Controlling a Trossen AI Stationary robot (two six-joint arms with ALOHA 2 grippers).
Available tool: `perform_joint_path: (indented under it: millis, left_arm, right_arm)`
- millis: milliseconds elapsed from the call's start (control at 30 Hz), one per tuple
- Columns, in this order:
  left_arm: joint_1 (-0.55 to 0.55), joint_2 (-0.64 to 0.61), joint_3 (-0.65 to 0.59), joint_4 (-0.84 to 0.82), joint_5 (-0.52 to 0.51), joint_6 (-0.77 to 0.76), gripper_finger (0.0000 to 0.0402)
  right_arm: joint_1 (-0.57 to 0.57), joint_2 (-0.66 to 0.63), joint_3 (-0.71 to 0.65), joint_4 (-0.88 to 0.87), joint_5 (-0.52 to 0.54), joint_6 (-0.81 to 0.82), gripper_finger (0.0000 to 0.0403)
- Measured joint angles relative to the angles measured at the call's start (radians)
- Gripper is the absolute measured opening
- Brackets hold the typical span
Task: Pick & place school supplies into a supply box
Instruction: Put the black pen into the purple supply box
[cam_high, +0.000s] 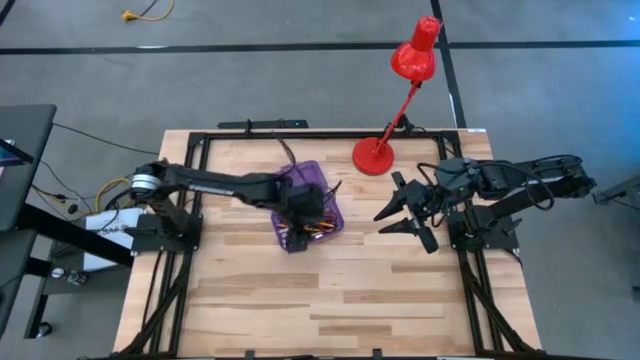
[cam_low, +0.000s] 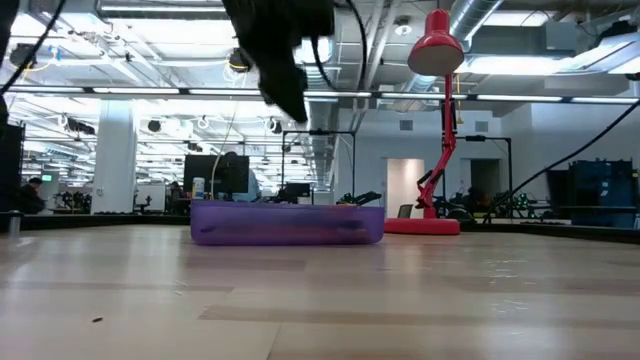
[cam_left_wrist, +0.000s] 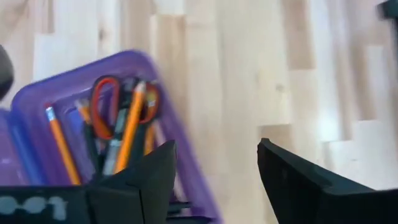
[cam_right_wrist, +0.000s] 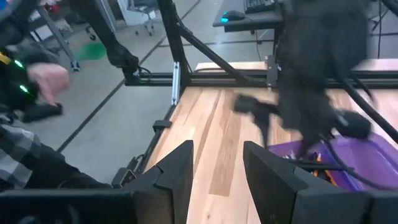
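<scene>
High view shows me the wooden table (cam_high: 330, 300) with the red desk lamp (cam_high: 400, 95) at its far edge, the purple supply box (cam_high: 308, 205) lying near the middle, and my left gripper (cam_high: 308, 208) hanging right over the box while the right gripper (cam_high: 405, 215) waits well off to the side, by the lamp's base. In the left wrist view I see the left fingers (cam_left_wrist: 149, 177) spread apart with nothing between them, above the box's rim. Inside lie the orange pencils (cam_left_wrist: 62, 146), dark pens (cam_left_wrist: 115, 146) and red-handled scissors (cam_left_wrist: 102, 102); the right wrist view shows the right fingers (cam_right_wrist: 177, 168) parted too, gripping nothing.
</scene>
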Motion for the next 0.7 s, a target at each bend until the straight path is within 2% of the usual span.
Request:
perform_joint_path:
  millis: [233,467,700]
  left_arm:
    - [-0.193,-0.087,0.000,0.004,-0.110,-0.138,0.0210]
    - [-0.401,-0.085,-0.002,0.003,-0.234,-0.248,0.0210]
    - [-0.558,-0.082,-0.047,0.011,-0.324,-0.417,0.0210]
  right_arm:
    - [0.000,0.070,0.000,0.003,0.000,-0.029,0.0134]
    - [-0.002,0.126,-0.001,0.039,0.000,-0.059,0.0134]
    - [-0.032,0.125,-0.001,0.076,-0.001,-0.063,0.0134]
